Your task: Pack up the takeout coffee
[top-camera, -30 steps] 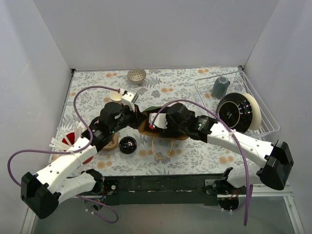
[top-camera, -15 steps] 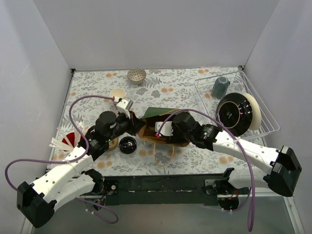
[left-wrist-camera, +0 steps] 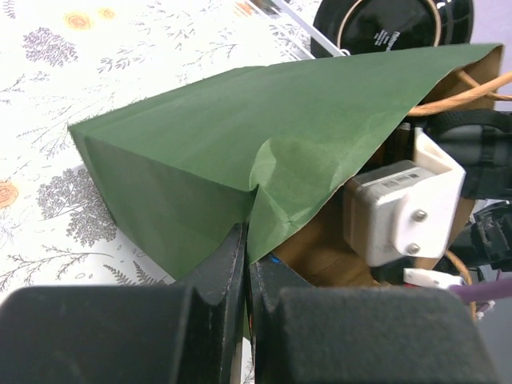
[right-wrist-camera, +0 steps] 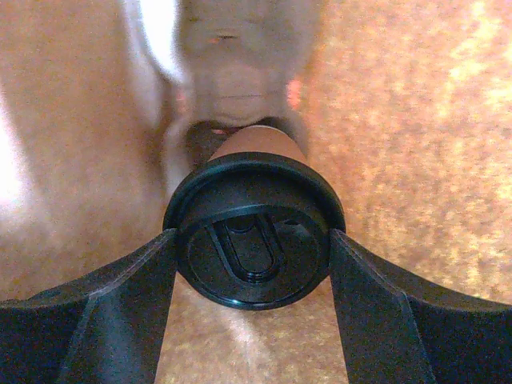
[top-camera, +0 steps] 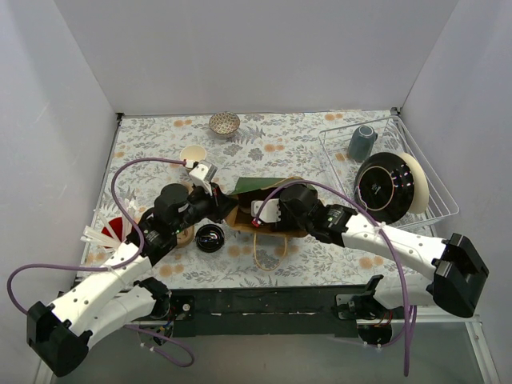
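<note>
Green paper bag (left-wrist-camera: 240, 136) showing a tan-brown lining; takeout coffee (right-wrist-camera: 254, 240) wearing a black lid over a tan cup. Tablecloth (top-camera: 288, 140) displaying grey leaves and orange blossoms on white — mug (top-camera: 362, 142) sitting grey-blue.

We see the small tan paper cup with round black plastic sip lid (right-wrist-camera: 254, 252) lid-on, lid facing the right wrist camera, sitting between the right hand (right-wrist-camera: 252, 320) fingers, brown paper surface all around it. Top view: cup hidden inside the green paper bag (top-camera: 258, 189).
</note>
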Available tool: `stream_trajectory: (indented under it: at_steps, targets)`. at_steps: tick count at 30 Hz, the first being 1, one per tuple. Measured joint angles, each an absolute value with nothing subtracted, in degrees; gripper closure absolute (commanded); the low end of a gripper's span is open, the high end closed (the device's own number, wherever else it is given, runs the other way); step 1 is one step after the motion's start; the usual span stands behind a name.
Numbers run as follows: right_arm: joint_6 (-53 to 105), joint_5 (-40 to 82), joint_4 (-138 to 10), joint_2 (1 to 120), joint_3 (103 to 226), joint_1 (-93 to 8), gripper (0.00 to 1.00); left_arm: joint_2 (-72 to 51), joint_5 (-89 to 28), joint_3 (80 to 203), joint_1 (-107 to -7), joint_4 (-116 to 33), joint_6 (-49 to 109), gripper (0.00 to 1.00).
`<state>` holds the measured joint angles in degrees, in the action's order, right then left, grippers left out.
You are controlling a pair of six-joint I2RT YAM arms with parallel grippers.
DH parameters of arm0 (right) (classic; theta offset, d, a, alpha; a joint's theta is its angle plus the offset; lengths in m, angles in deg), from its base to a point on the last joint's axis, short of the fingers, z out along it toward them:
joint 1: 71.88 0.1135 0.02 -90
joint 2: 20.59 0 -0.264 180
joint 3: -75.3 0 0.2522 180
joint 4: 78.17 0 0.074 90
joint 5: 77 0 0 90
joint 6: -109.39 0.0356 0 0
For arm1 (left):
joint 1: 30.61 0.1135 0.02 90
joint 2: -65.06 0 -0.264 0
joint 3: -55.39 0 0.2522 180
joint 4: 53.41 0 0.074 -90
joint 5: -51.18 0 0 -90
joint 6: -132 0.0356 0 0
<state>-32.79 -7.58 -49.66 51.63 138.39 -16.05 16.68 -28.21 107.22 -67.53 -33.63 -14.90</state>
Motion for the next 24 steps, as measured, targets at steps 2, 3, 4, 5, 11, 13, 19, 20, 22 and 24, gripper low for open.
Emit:
stream_trajectory:
  at_steps: [2,3,4,5,11,13,19,20,22,24]
  targets:
    - [-33.4,-7.9,-50.8,51.9,138.4,-16.2,0.62,17.3,-27.8,107.2,-67.5,-33.6,-15.0,1.0]
    - [-33.5,-7.9,-51.3,52.1,138.4,-16.3,0.62,17.5,-27.8,107.2,-67.5,-33.5,-15.0,1.0]
    - [-33.6,-7.9,-51.5,52.2,138.4,-16.4,0.62,17.8,-27.7,107.2,-67.5,-33.4,-15.0,1.0]
    - [-33.7,-7.9,-51.8,52.5,138.4,-16.4,0.62,18.0,-27.6,107.2,-67.5,-33.3,-15.1,1.0]
    - [-33.9,-8.4,-52.6,53.1,138.4,-16.4,0.62,18.9,-27.1,106.2,-67.5,-33.2,-15.3,1.0]
    - [-33.9,-7.9,-52.6,53.1,138.4,-16.4,0.62,19.1,-26.8,106.0,-67.5,-33.3,-15.4,1.0]
    - [-33.4,-6.3,-52.6,53.1,138.3,-16.7,0.63,19.5,-26.2,105.1,-67.5,-34.1,-15.4,1.0]
    - [-33.4,-6.4,-52.8,53.1,138.2,-16.7,0.63,19.5,-26.2,105.0,-67.5,-34.1,-15.4,1.0]
    - [-33.5,-6.7,-53.2,53.4,138.0,-16.7,0.62,19.7,-26.2,104.9,-67.5,-34.2,-15.5,1.0]
    - [-33.4,-6.7,-53.8,54.1,137.9,-16.8,0.62,19.8,-26.1,104.7,-67.5,-34.2,-15.5,1.0]
